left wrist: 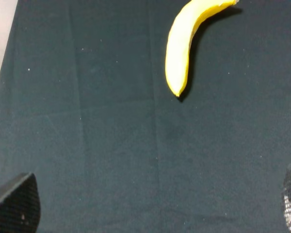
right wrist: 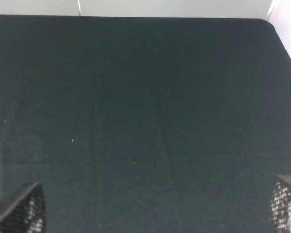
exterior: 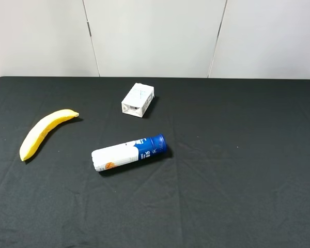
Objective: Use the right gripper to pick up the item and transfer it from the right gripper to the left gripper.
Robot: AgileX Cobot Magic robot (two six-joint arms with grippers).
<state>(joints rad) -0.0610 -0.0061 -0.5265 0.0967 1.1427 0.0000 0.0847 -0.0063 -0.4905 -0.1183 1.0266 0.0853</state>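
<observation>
1. On my overhead feed, the banana (exterior: 43,132) lies flat on the black table (exterior: 237,181) at the far left, its curve running from a lower end near the left edge up to a tip pointing toward the middle. Nothing touches it.
2. My left wrist camera shows the same banana (left wrist: 184,46) ahead of the left pincer (left wrist: 153,206), well apart from it. Only the two fingertips (left wrist: 17,206) show, one in each lower corner of that feed, so the left pincer is spread wide with bare cloth between the tips and nothing held.
3. Moving toward the middle on the overhead feed, a white-and-blue tube (exterior: 129,153) lies on its side, its blue cap end aimed right and slightly away from me. It sits near the banana but clear of it.
4. Behind the tube, a small white carton (exterior: 138,100) lies on the table, apart from both the tube and the banana.
5. The right side of the table carries only wrinkled black cloth on the overhead feed; neither arm appears there.
6. My right wrist camera looks over dark cloth to the table's far edge. The right pincer (right wrist: 155,208) shows only its mesh-textured fingertips (right wrist: 22,211) at the two lower corners, so it is spread wide and holds nothing. The banana is not in this feed.
</observation>
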